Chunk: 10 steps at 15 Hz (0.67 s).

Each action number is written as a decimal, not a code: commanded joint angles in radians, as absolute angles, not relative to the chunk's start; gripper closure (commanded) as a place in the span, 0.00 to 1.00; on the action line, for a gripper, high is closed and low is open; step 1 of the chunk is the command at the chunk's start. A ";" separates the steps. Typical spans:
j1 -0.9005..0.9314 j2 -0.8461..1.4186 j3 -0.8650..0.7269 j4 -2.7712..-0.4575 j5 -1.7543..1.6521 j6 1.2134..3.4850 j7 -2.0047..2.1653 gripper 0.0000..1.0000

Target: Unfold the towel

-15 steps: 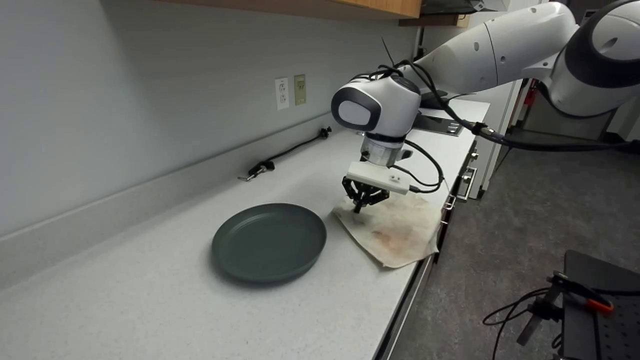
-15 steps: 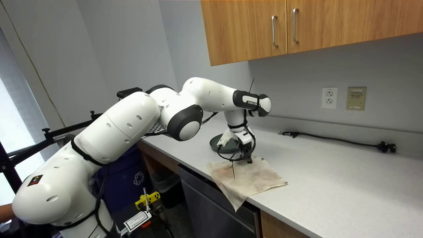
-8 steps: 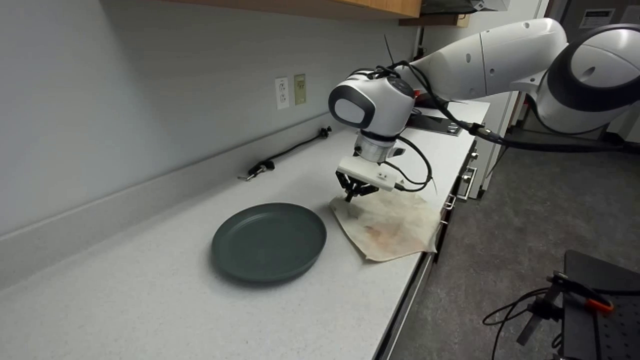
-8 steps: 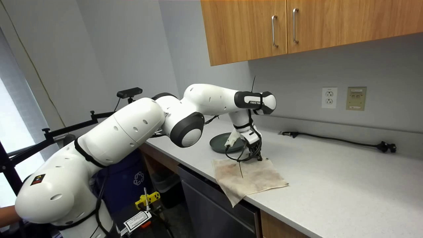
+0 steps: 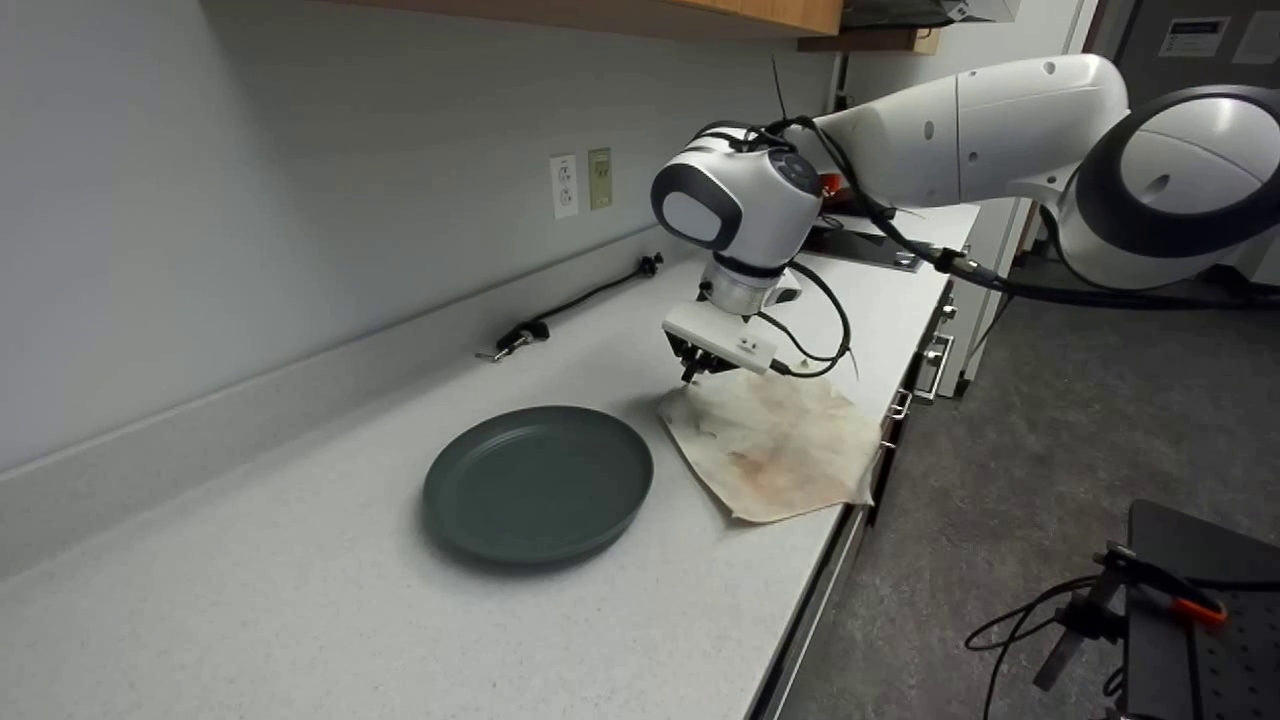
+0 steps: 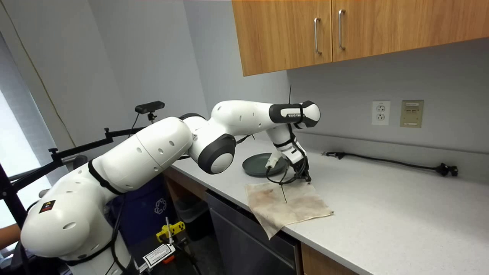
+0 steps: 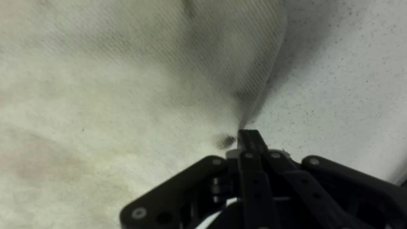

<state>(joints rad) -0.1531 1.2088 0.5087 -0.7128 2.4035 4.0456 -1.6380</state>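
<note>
The beige, stained towel (image 5: 800,450) lies mostly spread on the counter. In an exterior view (image 6: 282,206) its front corner hangs over the counter edge. Small wrinkles and a raised fold show near its wall-side edge. My gripper (image 5: 690,376) is just above that edge; it also shows low over the towel in an exterior view (image 6: 308,179). In the wrist view the fingertips (image 7: 251,132) are pressed together beside the towel's edge (image 7: 143,95), with no cloth visible between them. A dark mark on the cloth lies beside the fingertips.
A dark green round plate (image 5: 540,490) stands on the white counter (image 5: 300,600) close to the towel. A black cable with thicker ends (image 6: 393,162) lies along the wall. Wooden cabinets (image 6: 363,30) hang above.
My gripper first moved toward the wall and the towel shifted slightly the same way. Then the gripper rose and moved farther toward the wall while the towel stayed still.
</note>
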 commanded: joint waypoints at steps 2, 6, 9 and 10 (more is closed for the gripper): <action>-0.145 1.196 0.515 -0.674 2.407 4.125 -1.643 1.00; -0.161 1.170 0.555 -0.701 2.443 4.205 -1.662 1.00; -0.166 1.169 0.588 -0.707 2.467 4.254 -1.662 1.00; -0.165 1.165 0.590 -0.717 2.473 4.255 -1.656 1.00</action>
